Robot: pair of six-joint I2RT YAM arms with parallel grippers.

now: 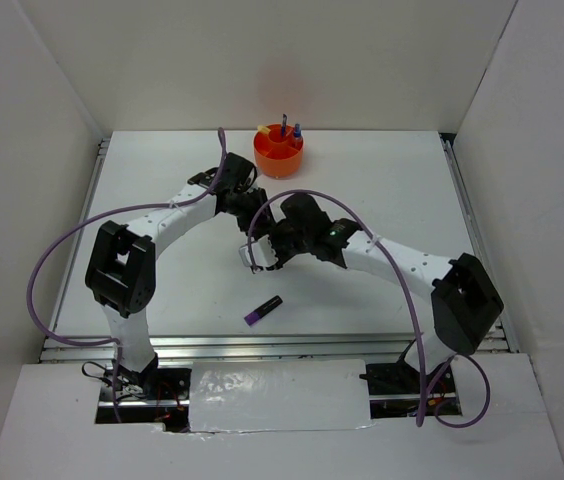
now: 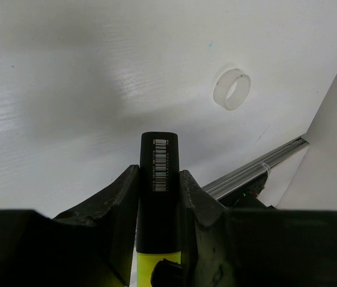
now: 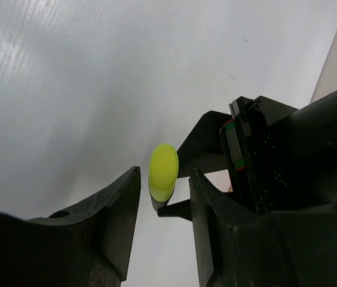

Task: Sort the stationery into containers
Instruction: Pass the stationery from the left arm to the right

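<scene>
My left gripper (image 2: 159,176) is shut on the yellow highlighter (image 2: 159,156) and holds it above the table, black cap forward. My right gripper (image 3: 164,176) is open, with the highlighter's yellow end (image 3: 164,166) between and just ahead of its fingertips, not touching. In the top view the two grippers meet at mid table, left (image 1: 250,212) and right (image 1: 263,258). The purple highlighter (image 1: 262,310) lies on the table nearer the front. The clear tape ring (image 2: 233,88) lies on the table. The orange organiser (image 1: 279,152) stands at the back and holds a blue pen (image 1: 285,122) and the blue-capped bottle (image 1: 297,130).
White walls close in the table on the left, back and right. A metal rail (image 2: 258,170) runs along the front edge. Purple cables loop over both arms. The left gripper's body (image 3: 276,161) fills the right side of the right wrist view.
</scene>
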